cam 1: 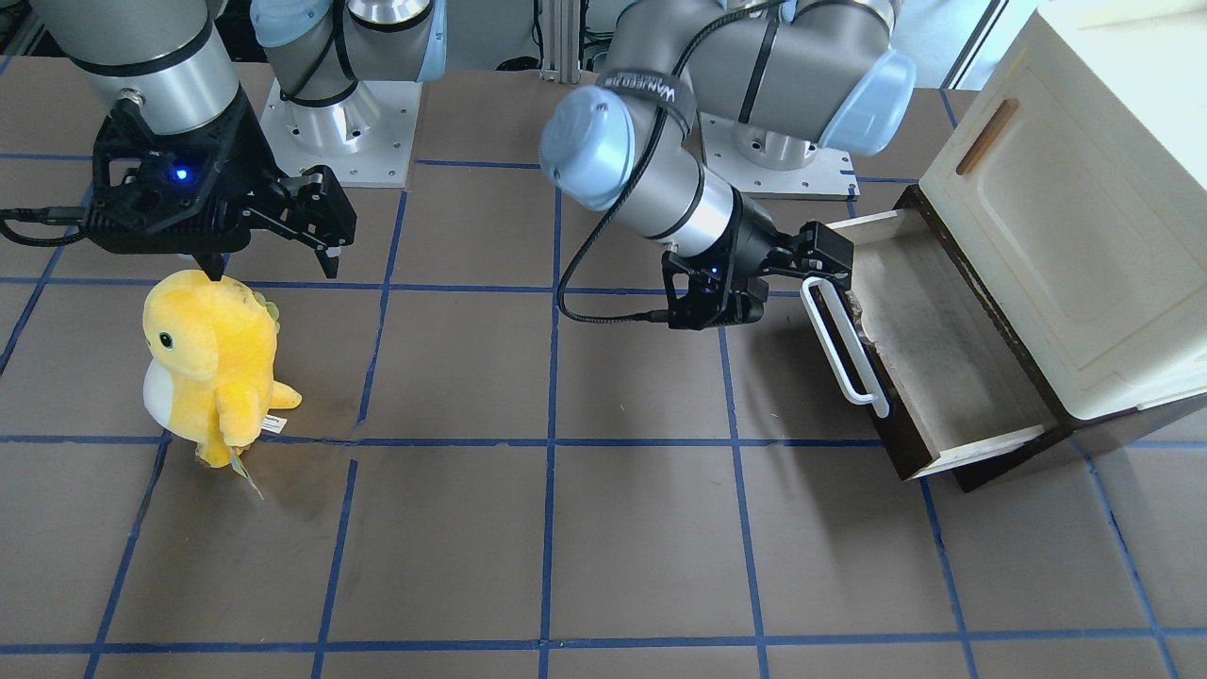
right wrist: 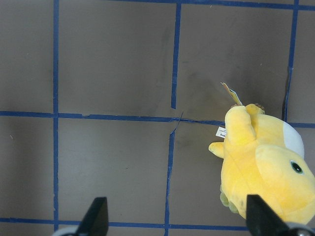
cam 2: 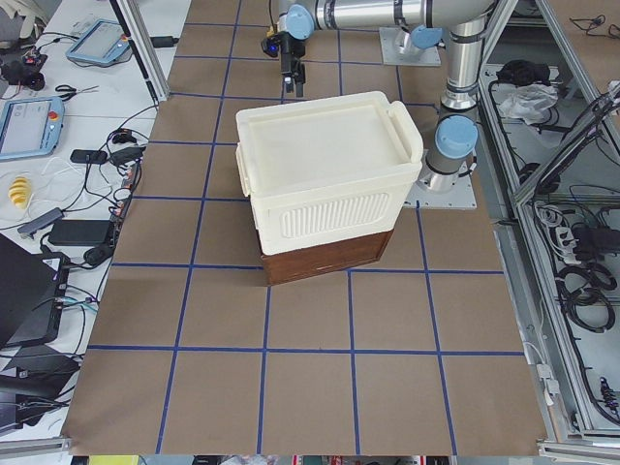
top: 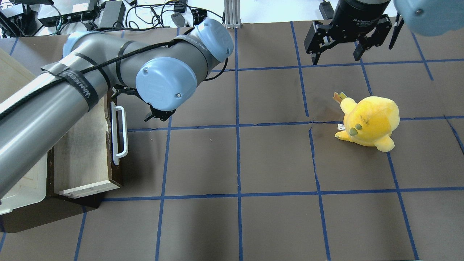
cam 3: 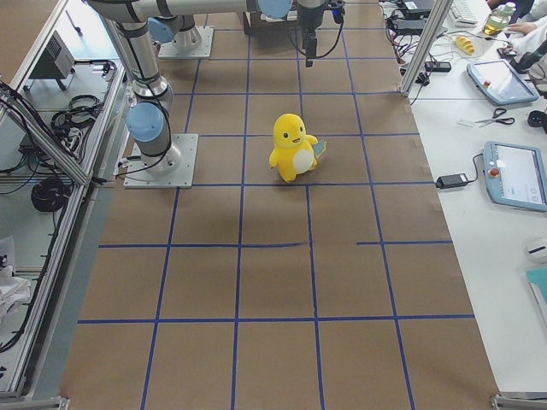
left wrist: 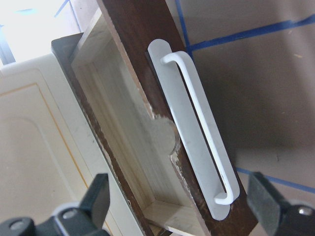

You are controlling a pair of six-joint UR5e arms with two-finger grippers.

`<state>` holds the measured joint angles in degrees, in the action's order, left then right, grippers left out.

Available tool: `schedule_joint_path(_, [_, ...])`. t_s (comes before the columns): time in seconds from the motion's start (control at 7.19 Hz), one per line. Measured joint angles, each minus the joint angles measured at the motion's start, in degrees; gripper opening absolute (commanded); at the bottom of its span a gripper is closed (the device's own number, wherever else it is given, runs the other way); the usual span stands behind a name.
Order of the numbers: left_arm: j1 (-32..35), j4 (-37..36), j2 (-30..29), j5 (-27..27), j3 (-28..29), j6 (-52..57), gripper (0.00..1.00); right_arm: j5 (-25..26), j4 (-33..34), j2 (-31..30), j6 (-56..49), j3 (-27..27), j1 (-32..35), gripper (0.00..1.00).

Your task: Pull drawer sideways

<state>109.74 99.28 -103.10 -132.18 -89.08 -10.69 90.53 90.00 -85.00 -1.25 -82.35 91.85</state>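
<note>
The dark brown drawer stands pulled out of the base under the cream cabinet, and its pale inside shows. Its white bar handle faces the table's middle. My left gripper is open at the handle's end nearest the robot's base. In the left wrist view the fingers stand wide apart, with the handle and drawer front beyond and between them, not gripped. The drawer also shows in the overhead view. My right gripper is open and empty, far from the drawer.
A yellow plush toy stands on the table below my right gripper, and shows in the right wrist view. The table is brown with blue tape lines. The cream cabinet hides the drawer in the left side view.
</note>
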Motion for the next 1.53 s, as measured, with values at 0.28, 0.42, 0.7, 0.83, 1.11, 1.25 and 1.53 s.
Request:
schedule_joint_path(0.28, [-0.3,1.8,6.4,6.6,2.2,4.9,1.00,0.0,0.0,0.0,0.0,0.0,0.0,1.00])
schedule_joint_path(0.42, [-0.7,2.8,9.1,9.6,2.4,5.6,1.00,0.0,0.0,0.0,0.0,0.0,0.0,1.00])
schedule_joint_path(0.7, [-2.8,3.2,12.9,15.1,2.2,5.9,1.00,0.0,0.0,0.0,0.0,0.0,0.0,1.00])
schedule_joint_path(0.83, [-4.7,3.0,14.1,17.8,2.1,6.0,1.00,0.0,0.0,0.0,0.0,0.0,0.0,1.00])
schedule_joint_path(1.11, [-8.9,2.8,16.0,23.7,1.9,5.5,1.00,0.0,0.0,0.0,0.0,0.0,0.0,1.00])
schedule_joint_path(1.25, [-10.6,2.8,16.5,27.0,1.8,5.6,1.00,0.0,0.0,0.0,0.0,0.0,0.0,1.00])
schedule_joint_path(1.53, [-12.1,2.6,16.8,29.8,1.6,5.9,1.00,0.0,0.0,0.0,0.0,0.0,0.0,1.00])
